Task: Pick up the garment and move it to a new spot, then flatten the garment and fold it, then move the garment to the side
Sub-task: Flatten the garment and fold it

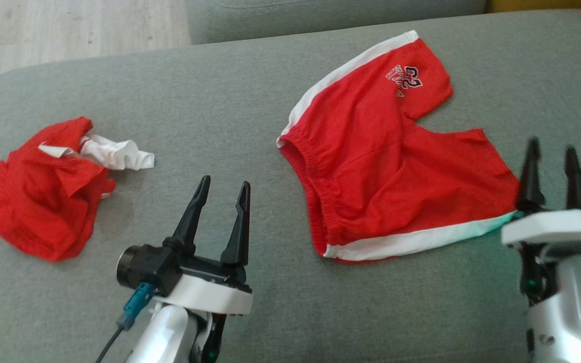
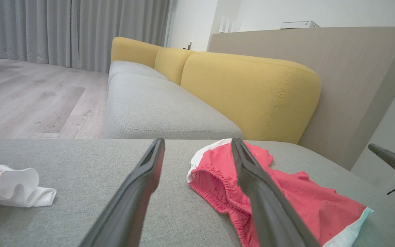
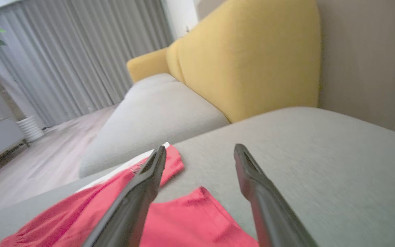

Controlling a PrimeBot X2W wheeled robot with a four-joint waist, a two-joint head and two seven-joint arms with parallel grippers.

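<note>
Red shorts with white side stripes [image 1: 381,166] lie spread out flat on the grey cushion [image 1: 220,91], right of centre. My right gripper [image 1: 552,145] stands open at the shorts' right leg hem, holding nothing. In the right wrist view its fingers [image 3: 201,146] spread over the shorts [image 3: 183,219]. My left gripper [image 1: 225,181] is open too, hovering over bare cushion left of the shorts. In the left wrist view the shorts [image 2: 303,202] lie behind its right finger, between the tips of the gripper [image 2: 198,140] and beyond.
A crumpled red and white garment [image 1: 43,196] lies at the cushion's left side, its white part [image 2: 22,188] in the left wrist view. Yellow sofa backrests [image 2: 252,89] rise behind. Wooden floor [image 1: 68,25] lies beyond the far left edge.
</note>
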